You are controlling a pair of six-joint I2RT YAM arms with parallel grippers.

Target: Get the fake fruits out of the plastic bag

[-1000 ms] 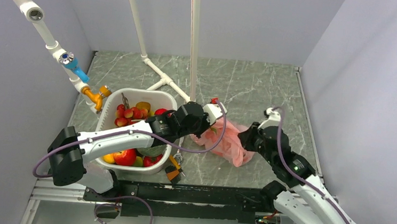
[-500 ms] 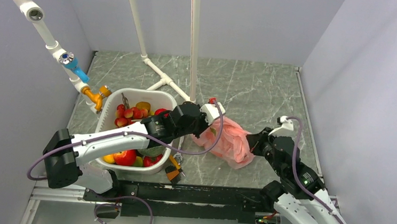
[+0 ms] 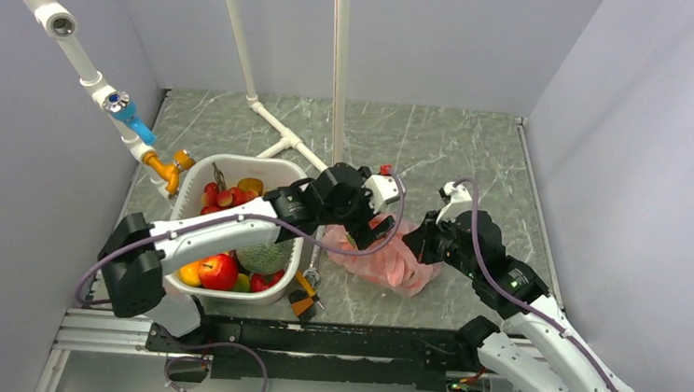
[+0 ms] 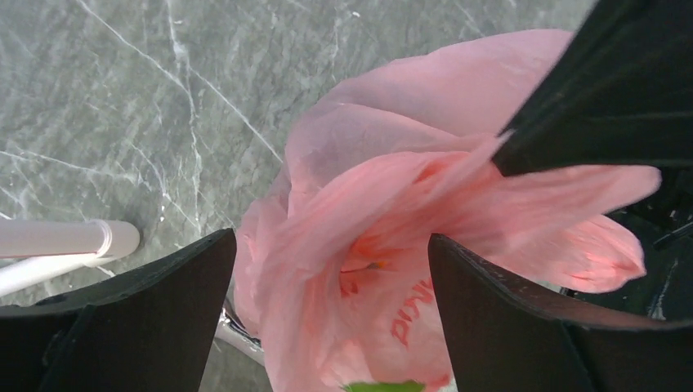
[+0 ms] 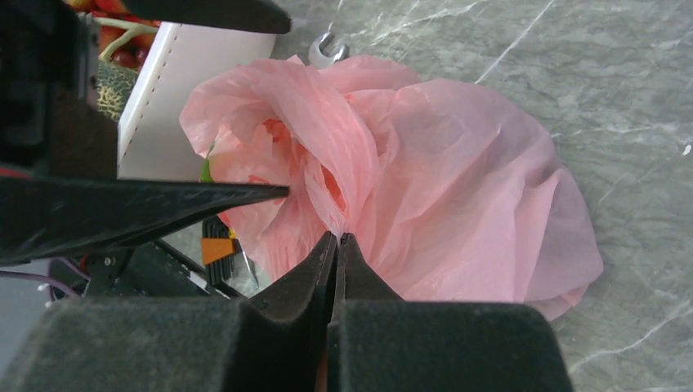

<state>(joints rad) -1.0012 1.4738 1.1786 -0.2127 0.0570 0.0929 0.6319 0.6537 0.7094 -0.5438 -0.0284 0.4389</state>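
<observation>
The pink plastic bag (image 3: pixel 385 263) lies crumpled on the marble table, right of the basket. My left gripper (image 3: pixel 370 233) hovers over the bag's left side, open, with its fingers astride the folds and gripping nothing (image 4: pixel 331 273). My right gripper (image 3: pixel 414 243) is shut on a fold of the plastic bag (image 5: pixel 458 171) at the fingertips (image 5: pixel 337 238), holding that fold up. The fake fruits are hidden inside the bag. Only a light green sliver (image 4: pixel 384 386) peeks out at its left side; I cannot tell what it is.
A white basket (image 3: pixel 197 177) of assorted fruit and a netted melon (image 3: pixel 259 256) stands left of the bag. White pipes (image 3: pixel 277 139) and a vertical pole (image 3: pixel 338 74) rise behind it. A wrench (image 5: pixel 327 51) and an orange-black tool (image 3: pixel 302 300) lie near the bag.
My left gripper has opened, let go of the bag and shifted right over it. My right gripper has shut on a fold of the bag and moved left with it.
</observation>
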